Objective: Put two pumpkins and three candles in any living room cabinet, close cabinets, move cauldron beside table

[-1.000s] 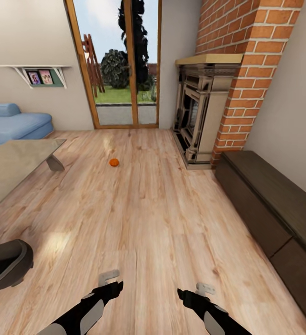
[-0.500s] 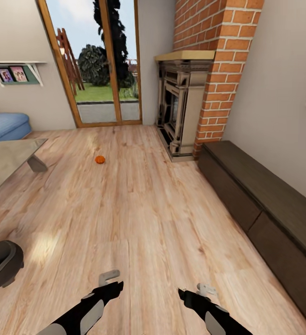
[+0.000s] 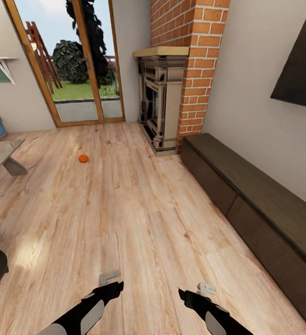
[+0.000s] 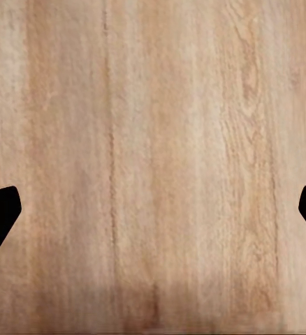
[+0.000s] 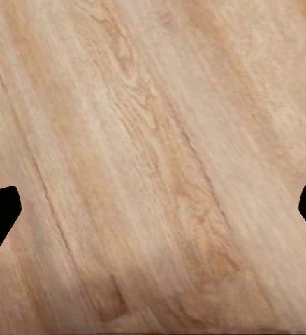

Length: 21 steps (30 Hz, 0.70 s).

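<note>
Turning right, toward the cabinet (image 3: 246,195) at frame right, no nearer to the pumpkin (image 3: 83,158) at upper left, left gripper (image 4: 153,209) and right gripper (image 5: 153,209) spread wide, empty.

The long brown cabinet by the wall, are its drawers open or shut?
Shut, as far as shows. The cabinet has flat dark fronts sitting flush, with no pale inside showing. Its near end runs out of the picture, so that part I cannot tell.

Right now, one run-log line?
left end effector: open, empty | right end effector: open, empty | pumpkin: on floor | cabinet: closed
</note>
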{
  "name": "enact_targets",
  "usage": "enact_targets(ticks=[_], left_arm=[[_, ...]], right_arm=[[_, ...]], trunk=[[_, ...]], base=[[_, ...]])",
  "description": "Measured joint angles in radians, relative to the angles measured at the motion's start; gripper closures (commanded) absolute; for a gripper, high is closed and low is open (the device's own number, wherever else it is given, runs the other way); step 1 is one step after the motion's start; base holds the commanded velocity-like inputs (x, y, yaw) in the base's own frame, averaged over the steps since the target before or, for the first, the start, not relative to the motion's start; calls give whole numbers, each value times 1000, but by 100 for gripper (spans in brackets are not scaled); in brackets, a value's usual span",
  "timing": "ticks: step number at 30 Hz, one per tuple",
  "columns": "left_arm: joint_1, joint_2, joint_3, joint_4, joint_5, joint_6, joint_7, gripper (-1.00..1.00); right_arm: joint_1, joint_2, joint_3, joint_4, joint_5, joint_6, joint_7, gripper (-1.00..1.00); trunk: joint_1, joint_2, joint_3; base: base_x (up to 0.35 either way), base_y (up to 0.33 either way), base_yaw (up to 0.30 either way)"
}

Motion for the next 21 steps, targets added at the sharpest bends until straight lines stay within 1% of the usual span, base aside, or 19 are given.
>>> enact_targets(ticks=[13, 16, 21], left_arm=[[0, -1, -1, 0, -1, 2, 1, -100], [0, 0, -1, 0, -1, 2, 1, -100], [0, 0, -1, 0, 0, 5, 1, -100]], right_arm=[[0, 0, 1, 0, 0, 1, 0, -100], [0, 0, 1, 1, 0, 1, 0, -100], [0, 0, 1, 1, -1, -1, 0, -100]], trunk=[[0, 0, -14], [0, 0, -18], [0, 0, -23]], base=[[-159, 5, -225], [-140, 118, -225], [-128, 221, -219]])
